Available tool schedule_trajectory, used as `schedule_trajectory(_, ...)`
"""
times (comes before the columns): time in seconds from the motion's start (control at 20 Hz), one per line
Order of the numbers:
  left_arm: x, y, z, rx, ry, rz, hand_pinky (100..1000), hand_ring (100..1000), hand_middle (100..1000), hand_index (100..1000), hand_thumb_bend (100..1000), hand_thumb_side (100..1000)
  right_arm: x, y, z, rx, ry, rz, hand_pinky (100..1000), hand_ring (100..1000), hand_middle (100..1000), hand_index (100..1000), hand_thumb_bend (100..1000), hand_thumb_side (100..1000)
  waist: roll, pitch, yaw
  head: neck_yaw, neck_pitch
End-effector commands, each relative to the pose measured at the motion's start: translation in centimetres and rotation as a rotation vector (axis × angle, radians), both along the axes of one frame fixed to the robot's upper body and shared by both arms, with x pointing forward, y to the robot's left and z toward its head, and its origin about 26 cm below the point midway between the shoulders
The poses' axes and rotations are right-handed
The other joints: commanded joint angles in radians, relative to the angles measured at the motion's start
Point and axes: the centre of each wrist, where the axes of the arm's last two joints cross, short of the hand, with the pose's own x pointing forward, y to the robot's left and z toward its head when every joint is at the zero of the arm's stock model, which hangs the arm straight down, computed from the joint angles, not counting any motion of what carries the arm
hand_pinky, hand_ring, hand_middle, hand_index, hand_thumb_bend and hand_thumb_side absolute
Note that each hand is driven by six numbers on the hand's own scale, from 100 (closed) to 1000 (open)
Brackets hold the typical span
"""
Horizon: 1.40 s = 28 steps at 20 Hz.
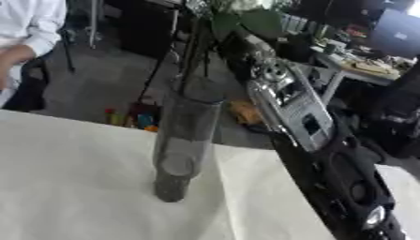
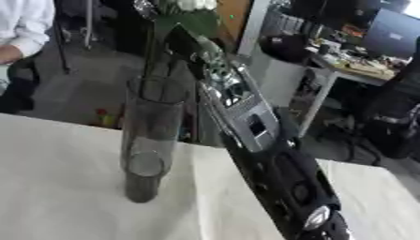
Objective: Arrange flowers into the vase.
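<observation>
A tall clear glass vase point(image 2: 150, 140) stands upright on the white table point(image 1: 74, 178), near its far edge. Above it hangs a flower with white blossoms point(image 2: 195, 4) and green leaves point(image 2: 187, 21). Its thin dark stems point(image 2: 153, 56) run down to the vase's mouth; how deep they go in I cannot tell. My right arm rises from the lower right, black at the forearm point(image 1: 353, 187) and silver at the wrist point(image 2: 238, 98). My right hand point(image 2: 190, 47) is curled on the stems just under the leaves, above and right of the vase's rim. The left hand shows in neither view.
A person in a white shirt point(image 1: 29, 23) stands beyond the table's far left edge. A cluttered desk point(image 1: 369, 65) is at the back right. Small coloured things point(image 1: 131, 117) lie on the floor behind the vase. My forearm crosses the table's right side.
</observation>
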Motion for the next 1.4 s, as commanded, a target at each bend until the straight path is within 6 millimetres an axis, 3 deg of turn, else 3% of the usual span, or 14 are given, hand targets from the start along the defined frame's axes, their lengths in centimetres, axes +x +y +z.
schedule_trajectory(0.05,-0.5,0.1,0.7,0.007,-0.026,0.000,810,908,762,879,100,1000,-1.1,-1.0,1.3,-0.034,-0.037,-0.038,1000,868,789,911,100,836,0.014,-0.036,-0.003,0.002,-0.004)
schedule_trajectory(0.35,-0.5,0.1,0.7,0.006,-0.024,-0.001,810,909,762,878,100,1000,-1.3,-1.3,1.3,-0.078,-0.044,-0.066,1000,879,802,939,100,802,0.017,-0.037,-0.007,0.003,-0.006)
schedule_trajectory(0.5,-0.5,0.1,0.7,0.005,-0.023,-0.002,810,909,761,878,100,1000,-1.4,-1.3,1.3,-0.102,-0.044,-0.054,1000,889,813,973,100,828,0.018,-0.037,-0.008,0.003,-0.006)
schedule_trajectory(0.6,-0.5,0.1,0.6,0.006,-0.022,-0.002,810,909,761,878,100,1000,-1.4,-1.4,1.4,-0.114,-0.041,-0.046,1000,895,819,987,138,849,0.017,-0.038,-0.008,0.005,-0.004)
schedule_trajectory(0.65,-0.4,0.1,0.6,0.006,-0.020,-0.002,810,909,761,878,100,1000,-1.4,-1.5,1.5,-0.121,-0.038,-0.041,1000,901,825,1000,249,912,0.016,-0.039,-0.008,0.005,-0.003)
schedule_trajectory(0.85,-0.4,0.1,0.6,0.007,-0.018,0.000,809,909,760,879,100,1000,-1.2,-1.7,1.7,-0.151,-0.012,-0.019,1000,909,834,1000,363,926,0.013,-0.043,-0.009,0.007,-0.001)
schedule_trajectory(1.15,-0.5,0.1,0.6,0.005,-0.016,0.003,809,908,759,878,100,1000,-0.9,-2.1,1.6,-0.181,0.039,0.001,1000,920,851,1000,456,894,0.005,-0.048,-0.011,0.010,0.001)
schedule_trajectory(1.4,-0.5,0.2,0.6,0.004,-0.015,0.005,809,907,758,878,100,1000,-0.7,-2.5,1.5,-0.207,0.062,-0.011,1000,923,853,1000,461,880,0.001,-0.051,-0.012,0.012,0.003)
